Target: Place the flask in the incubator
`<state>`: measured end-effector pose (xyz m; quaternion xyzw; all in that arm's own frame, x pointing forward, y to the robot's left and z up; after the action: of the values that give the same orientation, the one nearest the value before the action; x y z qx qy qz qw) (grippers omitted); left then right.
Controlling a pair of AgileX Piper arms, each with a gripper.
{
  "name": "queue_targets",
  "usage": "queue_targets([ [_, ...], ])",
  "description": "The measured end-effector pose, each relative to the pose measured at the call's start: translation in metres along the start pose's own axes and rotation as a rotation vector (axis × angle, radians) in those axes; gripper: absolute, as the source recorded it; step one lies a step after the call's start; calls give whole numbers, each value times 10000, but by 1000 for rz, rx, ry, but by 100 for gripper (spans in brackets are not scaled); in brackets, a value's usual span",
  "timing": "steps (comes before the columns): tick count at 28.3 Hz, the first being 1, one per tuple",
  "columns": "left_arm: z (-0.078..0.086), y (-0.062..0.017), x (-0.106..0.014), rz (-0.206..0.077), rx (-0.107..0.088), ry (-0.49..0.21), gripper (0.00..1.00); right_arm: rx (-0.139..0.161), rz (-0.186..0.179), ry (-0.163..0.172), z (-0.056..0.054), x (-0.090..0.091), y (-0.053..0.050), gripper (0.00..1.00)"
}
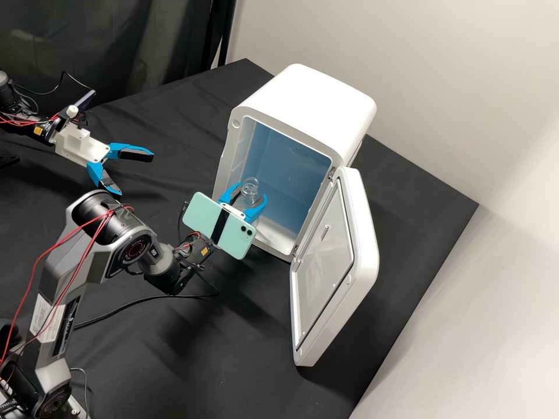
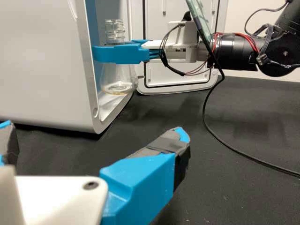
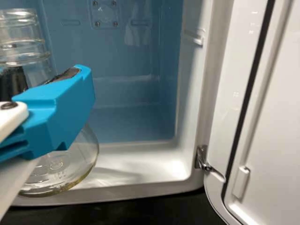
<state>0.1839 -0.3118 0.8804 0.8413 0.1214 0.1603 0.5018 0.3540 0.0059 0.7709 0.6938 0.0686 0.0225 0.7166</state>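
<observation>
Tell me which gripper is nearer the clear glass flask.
Right. The right gripper clasps the clear glass flask by its neck inside the white incubator opening; the left gripper is open over the black bench, well apart.

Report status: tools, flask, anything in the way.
Left tool open, above the bench. Right tool shut on flask neck, flask just inside white box. Door open, nothing in the way.

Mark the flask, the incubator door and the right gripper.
flask (image 2: 115,30), left wrist view, its threaded neck.
incubator door (image 1: 326,267), high view, its inner panel.
right gripper (image 1: 250,195), high view, midway between its fingertips.
</observation>
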Motion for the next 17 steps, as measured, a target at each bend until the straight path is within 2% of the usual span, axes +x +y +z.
queue_targets([
  [8, -2, 9, 8, 4, 2, -1, 100, 0, 7, 38, -106, 82, -15, 0],
  [13, -5, 20, 17, 8, 4, -1, 100, -12, 11, 36, -99, 100, -19, 0],
  [17, -5, 20, 17, 8, 4, -1, 100, -11, 19, 30, -82, 129, -21, 0],
])
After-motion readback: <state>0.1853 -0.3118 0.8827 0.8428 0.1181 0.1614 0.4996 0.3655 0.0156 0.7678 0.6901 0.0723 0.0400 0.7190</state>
